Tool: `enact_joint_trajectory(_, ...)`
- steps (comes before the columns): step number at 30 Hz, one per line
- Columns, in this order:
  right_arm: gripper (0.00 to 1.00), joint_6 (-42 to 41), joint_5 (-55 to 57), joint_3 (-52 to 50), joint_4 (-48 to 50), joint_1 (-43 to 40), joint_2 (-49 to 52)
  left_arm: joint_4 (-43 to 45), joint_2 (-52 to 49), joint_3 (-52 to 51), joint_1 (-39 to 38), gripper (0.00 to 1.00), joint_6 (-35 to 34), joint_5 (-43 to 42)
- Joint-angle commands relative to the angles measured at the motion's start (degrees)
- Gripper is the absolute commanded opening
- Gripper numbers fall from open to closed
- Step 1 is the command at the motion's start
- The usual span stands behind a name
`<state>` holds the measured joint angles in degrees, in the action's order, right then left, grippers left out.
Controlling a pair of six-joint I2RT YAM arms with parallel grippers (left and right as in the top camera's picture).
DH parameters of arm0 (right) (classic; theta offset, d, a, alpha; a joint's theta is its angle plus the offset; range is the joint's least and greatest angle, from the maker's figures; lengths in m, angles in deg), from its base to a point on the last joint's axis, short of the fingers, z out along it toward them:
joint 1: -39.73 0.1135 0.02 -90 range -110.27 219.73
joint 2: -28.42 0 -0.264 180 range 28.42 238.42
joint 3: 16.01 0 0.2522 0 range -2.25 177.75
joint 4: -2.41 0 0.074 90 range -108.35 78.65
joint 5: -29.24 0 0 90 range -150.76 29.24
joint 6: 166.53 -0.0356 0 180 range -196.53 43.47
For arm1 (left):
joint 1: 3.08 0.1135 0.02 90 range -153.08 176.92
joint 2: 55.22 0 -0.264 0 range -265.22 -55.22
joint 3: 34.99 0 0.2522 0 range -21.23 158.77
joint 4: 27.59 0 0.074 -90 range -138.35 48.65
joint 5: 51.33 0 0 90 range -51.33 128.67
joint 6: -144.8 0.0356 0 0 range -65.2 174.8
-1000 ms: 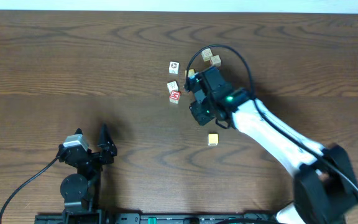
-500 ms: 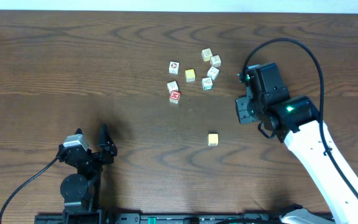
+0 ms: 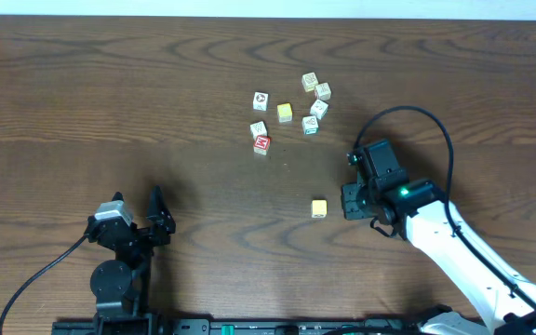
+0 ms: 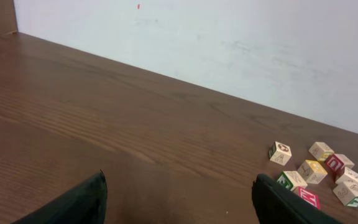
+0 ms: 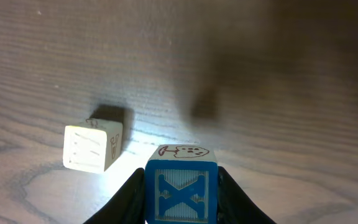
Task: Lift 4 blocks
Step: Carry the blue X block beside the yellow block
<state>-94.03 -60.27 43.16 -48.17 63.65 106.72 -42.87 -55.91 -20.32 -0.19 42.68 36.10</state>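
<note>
Beside the gripped X block, pale cube

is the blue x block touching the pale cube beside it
Apart. The right wrist view shows a strip of table between the blue X block and the pale cube.

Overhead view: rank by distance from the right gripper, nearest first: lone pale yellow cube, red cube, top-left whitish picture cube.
1. pale yellow cube: alone, just left of the right gripper.
2. red cube: cluster's lower-left corner.
3. whitish picture cube: cluster's upper-left corner.
</note>
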Motion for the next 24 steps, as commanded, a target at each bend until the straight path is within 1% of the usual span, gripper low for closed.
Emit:
enact_joint_trajectory(1, 0.1, -1.9, -2.1, -1.7, 0.4, 0.7, -0.1, -2.5, 0.1, -0.7, -0.1, 0.75, 0.5, 1.7)
enact_joint_trajectory(10, 0.14, -4.8, -2.5, -3.8, 3.4, 3.2, 0.0, -2.5, 0.1, -0.7, -0.1, 0.75, 0.5, 1.7)
enact_joint_trajectory(16, 0.18, -4.8, -2.3, -3.8, 5.6, 5.2, 0.3, -2.6, 0.1, -0.7, -0.1, 0.75, 0.5, 1.7)
enact_joint_trajectory(24, 0.18, -6.5, -0.6, -3.8, 7.7, 5.8, 3.5, -2.5, 0.1, -0.7, -0.1, 0.75, 0.5, 1.7)
